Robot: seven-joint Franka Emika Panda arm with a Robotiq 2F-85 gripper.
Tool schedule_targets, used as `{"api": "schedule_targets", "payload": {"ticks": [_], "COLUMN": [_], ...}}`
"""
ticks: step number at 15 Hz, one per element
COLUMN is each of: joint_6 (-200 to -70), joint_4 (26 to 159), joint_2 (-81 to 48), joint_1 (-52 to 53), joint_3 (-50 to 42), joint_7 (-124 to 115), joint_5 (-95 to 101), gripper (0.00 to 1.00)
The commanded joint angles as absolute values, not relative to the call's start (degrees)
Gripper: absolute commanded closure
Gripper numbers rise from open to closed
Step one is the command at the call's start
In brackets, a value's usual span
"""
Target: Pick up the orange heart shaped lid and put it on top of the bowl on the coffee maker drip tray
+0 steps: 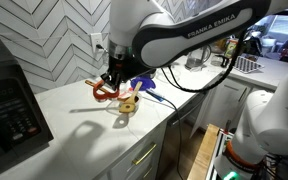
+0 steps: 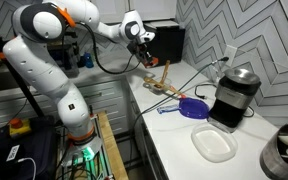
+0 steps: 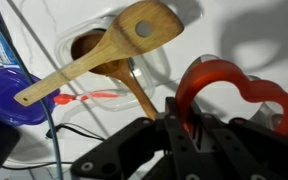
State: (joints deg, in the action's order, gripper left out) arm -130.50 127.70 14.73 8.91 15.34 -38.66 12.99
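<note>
My gripper [image 3: 179, 125] is shut on the rim of the orange heart-shaped lid [image 3: 234, 85], which sticks out past the fingers. In both exterior views the gripper [image 1: 111, 80] [image 2: 147, 55] [image 1: 104, 92] hangs low over the white counter, with the lid below it. The blue-purple bowl [image 2: 194, 108] sits on the counter just in front of the black coffee maker [image 2: 234, 95]. The bowl also shows in an exterior view [image 1: 142, 85] and at the left edge of the wrist view [image 3: 9, 95].
Two tan wooden spoons [image 3: 114, 50] [image 1: 129, 100] [image 2: 159, 80] lie crossed beside the gripper. A big black boxy appliance [image 1: 9, 110] stands on the counter. A white plastic container [image 2: 214, 145] lies near the counter's front edge. A cord runs across the counter.
</note>
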Motion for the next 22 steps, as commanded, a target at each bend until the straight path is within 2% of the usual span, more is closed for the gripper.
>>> {"api": "schedule_targets", "payload": {"ticks": [1,7,14,15,18,19,22], "joint_6": [-129.89,-129.73,-129.94,-130.33,-130.31,-130.31,-129.29], "joint_4": [126.17,127.56,133.2,129.72,131.38,131.47,131.21], "joint_2": [14.91,17.79,20.14,17.6,18.09,18.21,15.59], "joint_1": [3.62,-4.85,-13.53,-11.53,-12.81,-12.81,-15.87], "joint_3": [12.16,5.63,2.59,2.05,1.78,1.84,3.04], "joint_7": [-41.69,-46.54,-60.29,-55.43,-58.3,-58.61,-68.55], "joint_5": [12.86,13.61,19.42,17.05,18.33,18.35,23.14], "gripper": [0.97,0.97,0.97,0.87,0.87,0.97,0.97]}}
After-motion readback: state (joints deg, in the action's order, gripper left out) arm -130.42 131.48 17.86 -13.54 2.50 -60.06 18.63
